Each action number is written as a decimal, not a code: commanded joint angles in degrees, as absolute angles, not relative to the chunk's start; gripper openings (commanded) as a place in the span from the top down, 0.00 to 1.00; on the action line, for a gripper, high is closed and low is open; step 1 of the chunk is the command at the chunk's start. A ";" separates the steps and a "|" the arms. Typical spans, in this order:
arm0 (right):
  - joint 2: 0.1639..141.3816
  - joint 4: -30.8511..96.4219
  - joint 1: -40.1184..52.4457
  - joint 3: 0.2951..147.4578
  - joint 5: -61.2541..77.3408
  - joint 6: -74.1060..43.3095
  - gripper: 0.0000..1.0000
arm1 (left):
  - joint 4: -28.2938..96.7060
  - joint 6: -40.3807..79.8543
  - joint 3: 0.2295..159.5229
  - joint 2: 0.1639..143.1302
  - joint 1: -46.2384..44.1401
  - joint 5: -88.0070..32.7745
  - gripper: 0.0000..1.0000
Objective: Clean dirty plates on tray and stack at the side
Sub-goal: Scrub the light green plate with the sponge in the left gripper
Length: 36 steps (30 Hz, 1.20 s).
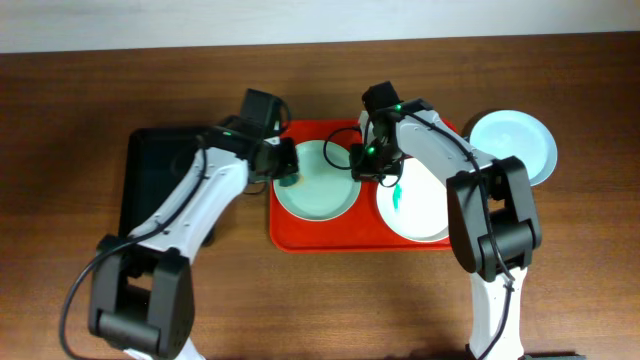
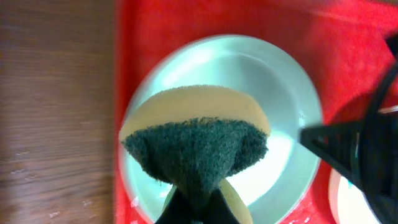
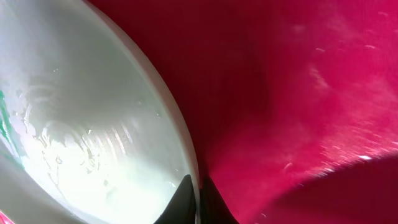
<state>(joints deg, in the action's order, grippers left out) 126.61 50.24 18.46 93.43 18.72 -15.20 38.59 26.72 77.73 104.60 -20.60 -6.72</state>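
The red tray holds two plates. The left plate is pale mint and looks wet; it also shows in the left wrist view and in the right wrist view. The right plate is white with a teal smear. A third plate lies on the table right of the tray. My left gripper is shut on a yellow and dark green sponge over the left plate's left side. My right gripper pinches the left plate's right rim.
A black tray lies left of the red tray, under my left arm. The wooden table extends in front of both trays. The red tray floor shows right of the pinched rim.
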 commanded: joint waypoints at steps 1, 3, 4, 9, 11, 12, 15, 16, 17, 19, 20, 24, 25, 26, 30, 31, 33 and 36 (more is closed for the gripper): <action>127.94 49.23 20.25 92.77 15.75 -15.07 0.96 | 36.88 27.40 77.23 107.18 -22.96 -8.14 1.00; 127.94 48.82 20.25 92.77 15.79 -15.11 0.96 | 36.10 27.40 77.23 108.09 -23.22 -8.12 1.00; 127.94 48.69 20.23 92.77 15.81 -15.09 0.96 | 35.83 27.38 77.21 108.77 -23.22 -7.84 1.00; 127.96 48.56 20.25 92.77 15.79 -15.09 0.96 | 34.41 27.40 77.12 112.64 -23.20 -6.22 1.00; 127.96 48.29 20.25 92.77 15.79 -15.09 0.96 | 33.47 27.40 77.12 114.06 -23.20 -6.24 1.00; 127.96 48.14 20.25 92.77 15.81 -15.09 0.96 | 32.77 27.40 77.12 114.93 -23.20 -6.26 1.00; 127.96 47.92 20.25 92.77 15.77 -15.09 0.96 | 30.81 27.35 77.12 117.21 -23.20 -6.22 1.00; 127.96 47.94 20.23 92.77 15.77 -15.07 0.96 | 30.85 27.33 77.12 117.95 -23.20 -4.71 1.00; 127.96 47.94 20.25 92.77 15.75 -15.07 0.96 | 31.16 27.18 77.12 118.32 -23.20 -2.79 1.00; 127.96 47.97 20.25 92.77 15.14 -15.07 0.96 | 32.27 25.74 77.12 118.65 -23.09 3.51 1.00; 127.96 48.03 20.25 92.77 14.17 -15.07 0.96 | 33.08 24.69 77.12 118.65 -23.07 7.46 1.00; 127.96 48.25 20.25 92.77 13.02 -15.09 0.96 | 37.15 23.03 77.14 118.65 -23.05 25.36 1.00; 127.96 48.23 20.25 92.77 13.02 -15.07 0.96 | 38.35 23.05 77.30 118.58 -22.98 30.55 1.00; 127.96 48.21 20.25 92.77 13.02 -15.09 0.96 | 39.20 23.03 77.78 118.52 -22.94 33.28 1.00; 127.96 48.23 20.25 92.77 13.02 -15.07 0.96 | 42.87 23.05 82.19 118.26 -22.94 30.70 1.00; 127.96 48.23 20.25 92.77 13.02 -15.07 0.96 | 43.81 23.05 83.61 118.21 -22.94 27.24 1.00; 127.96 48.23 20.25 92.77 13.02 -15.07 0.96 | 45.15 23.07 86.54 118.15 -22.83 14.83 1.00; 127.96 48.18 20.25 92.77 13.02 -15.07 0.96 | 41.95 23.09 87.42 118.17 -22.44 -10.00 1.00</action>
<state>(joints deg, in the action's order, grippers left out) 126.63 47.59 20.67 93.43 16.95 -15.05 44.47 23.57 85.08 117.56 -23.77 13.43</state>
